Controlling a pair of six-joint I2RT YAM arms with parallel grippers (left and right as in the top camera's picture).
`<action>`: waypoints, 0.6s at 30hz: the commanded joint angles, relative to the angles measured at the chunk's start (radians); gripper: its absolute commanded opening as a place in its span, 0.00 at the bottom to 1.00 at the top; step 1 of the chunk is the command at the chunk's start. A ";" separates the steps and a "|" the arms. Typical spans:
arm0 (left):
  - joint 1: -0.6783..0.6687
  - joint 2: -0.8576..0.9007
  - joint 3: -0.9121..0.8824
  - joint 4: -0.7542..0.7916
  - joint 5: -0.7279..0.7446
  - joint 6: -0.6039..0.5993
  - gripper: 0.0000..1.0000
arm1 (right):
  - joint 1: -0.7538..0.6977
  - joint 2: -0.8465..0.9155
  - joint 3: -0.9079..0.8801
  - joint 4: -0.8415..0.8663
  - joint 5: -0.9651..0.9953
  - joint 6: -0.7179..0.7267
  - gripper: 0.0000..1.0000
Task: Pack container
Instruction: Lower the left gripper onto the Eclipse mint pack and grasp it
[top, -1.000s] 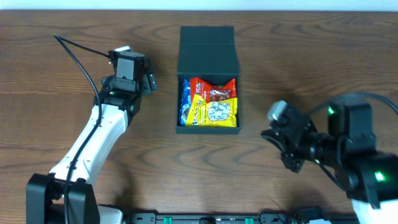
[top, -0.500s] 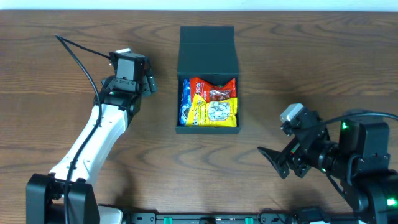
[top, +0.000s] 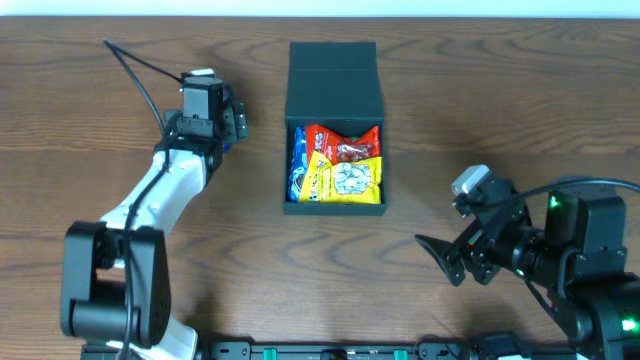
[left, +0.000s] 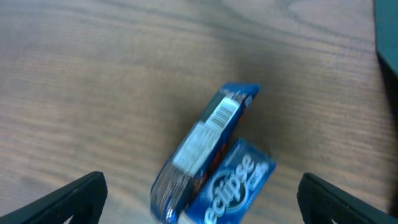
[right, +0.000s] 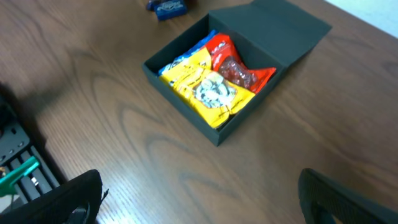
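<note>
Looks straight down on a brown wooden table (left: 93, 74). Near the middle, slightly blurred: a blue gum packet (left: 239, 183) lettered "eclipse", lying flat and slanted. Touching its upper left side, a second packet (left: 208, 134), tipped up on edge, white barcode label showing. From both bottom corners, the dark fingers (left: 68, 196) of the left gripper (left: 202, 196), spread wide, both packets between them, touching neither. Along the right edge, a sliver of a dark box (left: 388, 68).

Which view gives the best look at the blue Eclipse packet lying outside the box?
Left wrist: the Eclipse packet sits centred and large, logo readable, between the spread fingers of the left gripper. Right wrist shows only a small blue shape at its top edge. Overhead, the left gripper covers nearly all of it.
</note>
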 joint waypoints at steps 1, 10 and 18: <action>0.016 0.062 0.016 0.059 0.006 0.052 1.00 | -0.009 -0.002 0.002 -0.002 0.003 0.011 0.99; 0.074 0.162 0.016 0.121 0.062 0.052 1.00 | -0.009 -0.002 0.002 -0.002 0.003 0.011 0.99; 0.109 0.190 0.016 0.129 0.063 0.052 1.00 | -0.009 -0.002 0.002 -0.002 0.003 0.011 0.99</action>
